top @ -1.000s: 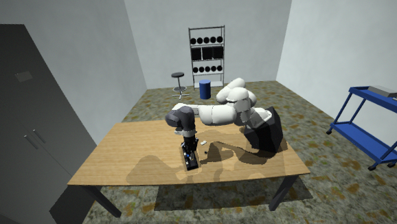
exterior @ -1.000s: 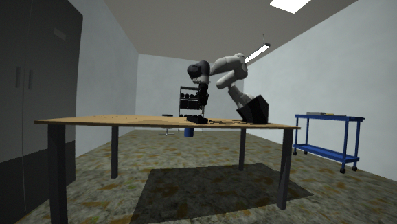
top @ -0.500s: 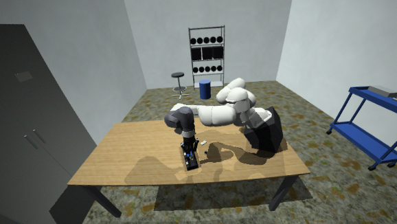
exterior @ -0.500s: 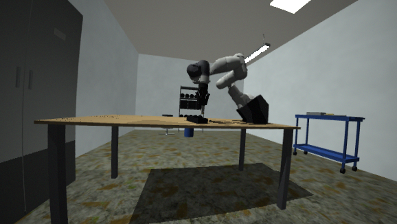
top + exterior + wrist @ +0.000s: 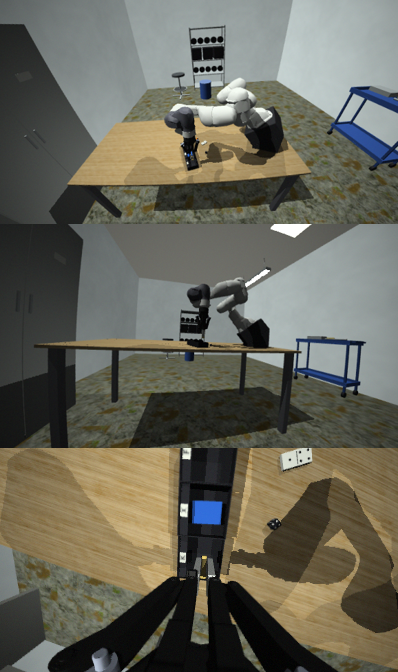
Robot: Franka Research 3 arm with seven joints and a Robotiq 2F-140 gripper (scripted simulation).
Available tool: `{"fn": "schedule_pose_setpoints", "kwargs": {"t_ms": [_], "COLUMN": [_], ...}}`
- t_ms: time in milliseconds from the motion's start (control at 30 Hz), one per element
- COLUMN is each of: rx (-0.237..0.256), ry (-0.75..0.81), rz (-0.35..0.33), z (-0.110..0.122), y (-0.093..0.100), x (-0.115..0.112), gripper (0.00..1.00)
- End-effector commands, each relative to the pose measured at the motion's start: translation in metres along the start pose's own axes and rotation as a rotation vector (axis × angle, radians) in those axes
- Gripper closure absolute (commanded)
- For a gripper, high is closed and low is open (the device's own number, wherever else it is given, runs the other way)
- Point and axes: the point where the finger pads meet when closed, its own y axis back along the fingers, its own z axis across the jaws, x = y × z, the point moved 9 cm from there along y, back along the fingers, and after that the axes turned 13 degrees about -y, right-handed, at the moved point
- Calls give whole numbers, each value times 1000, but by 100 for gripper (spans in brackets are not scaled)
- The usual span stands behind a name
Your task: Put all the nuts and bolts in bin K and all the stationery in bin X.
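A black row of three bins lies on the wooden table; it also shows in the top view and the exterior view. White labels sit on its left rim, too small to read. A blue square thing lies in the middle bin. My gripper hangs straight above the end bin nearest the table edge. Its fingers are shut on a small thin yellow thing, seen end-on. In the exterior view a thin line hangs from the gripper towards the bin.
A white domino and a black die lie on the table right of the bins. The table edge runs just below the end bin, with floor beyond. The arm's black base stands at the table's right.
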Motion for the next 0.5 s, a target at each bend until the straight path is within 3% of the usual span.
{"fn": "schedule_pose_setpoints", "kwargs": {"t_ms": [0, 267, 467], "rx": [-3, -3, -3], "ry": [-30, -30, -30], "rz": [4, 4, 4], "z": [0, 0, 0], "y": [0, 0, -12], "x": [0, 0, 0], "gripper": [94, 94, 94]}}
